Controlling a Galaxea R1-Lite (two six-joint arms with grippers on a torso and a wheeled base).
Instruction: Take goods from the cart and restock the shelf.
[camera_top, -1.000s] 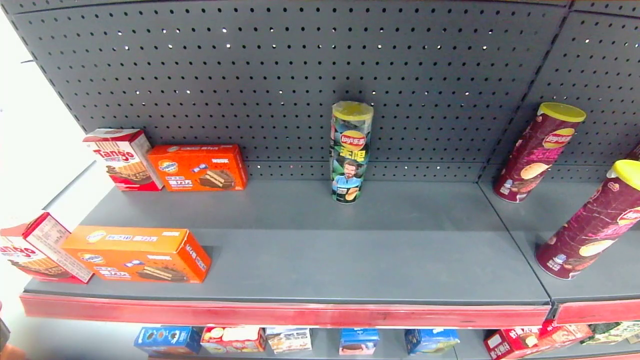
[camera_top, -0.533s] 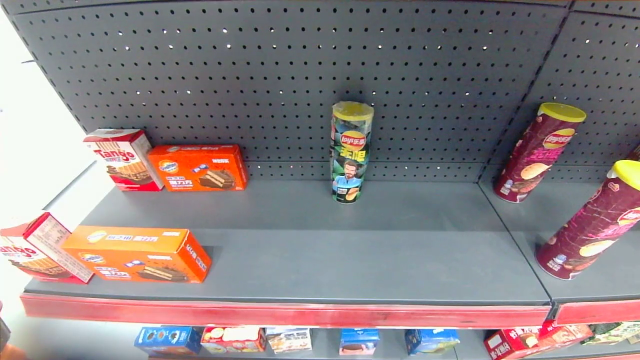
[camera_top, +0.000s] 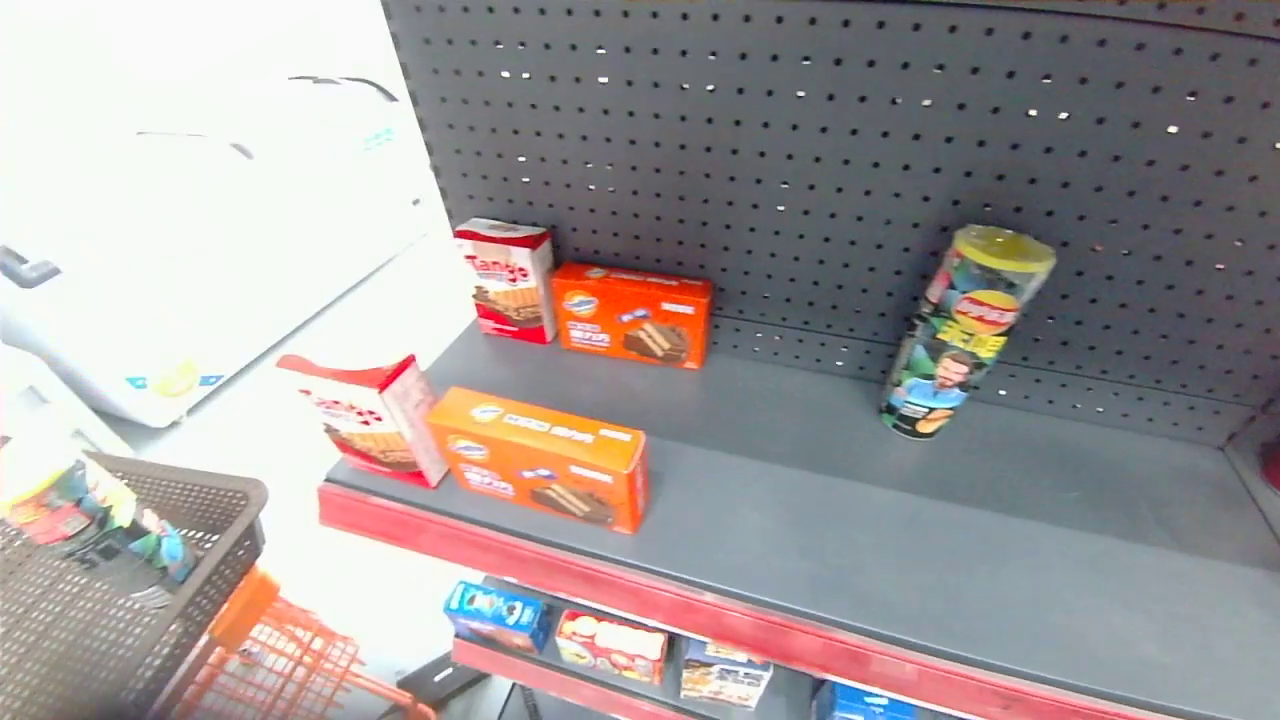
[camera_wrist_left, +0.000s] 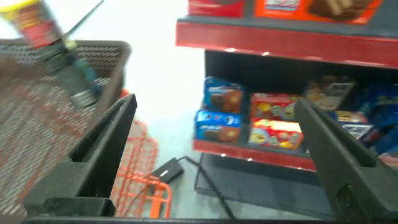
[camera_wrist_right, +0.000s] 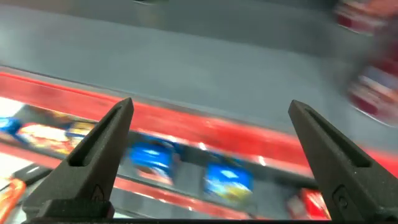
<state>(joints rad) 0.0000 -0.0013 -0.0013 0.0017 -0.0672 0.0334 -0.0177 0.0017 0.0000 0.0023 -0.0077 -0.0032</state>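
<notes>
Two pairs of jaws stand wide open, each with nothing held. The left jaws hang low beside the basket (camera_wrist_left: 37, 118), facing the lower shelf (camera_wrist_left: 249, 152) and the blue packs (camera_wrist_left: 217, 115) on it. The right jaws face the red edge (camera_wrist_right: 217, 134) of the shelf (camera_top: 850, 520), with blurred blue goods (camera_wrist_right: 227, 180) on the level under it.

One can (camera_top: 965, 330) stands upright at the back of the shelf, close to the pegboard (camera_top: 800, 150) and well apart from the boxes. Four boxes sit toward the shelf's left end. At the back, a wafer box (camera_top: 505, 280) stands upright just beside an orange box (camera_top: 632, 314) on its right. At the front edge, a second wafer box (camera_top: 375, 415) is turned at an angle at the corner, just beside a second orange box (camera_top: 545, 458) on its right.

Left of the shelf, the dark mesh basket rides on an orange cart (camera_top: 290, 665). A second can (camera_top: 90, 510) lies tilted inside the basket, partly blurred. More small boxes (camera_top: 610, 645) line the lower shelf.
</notes>
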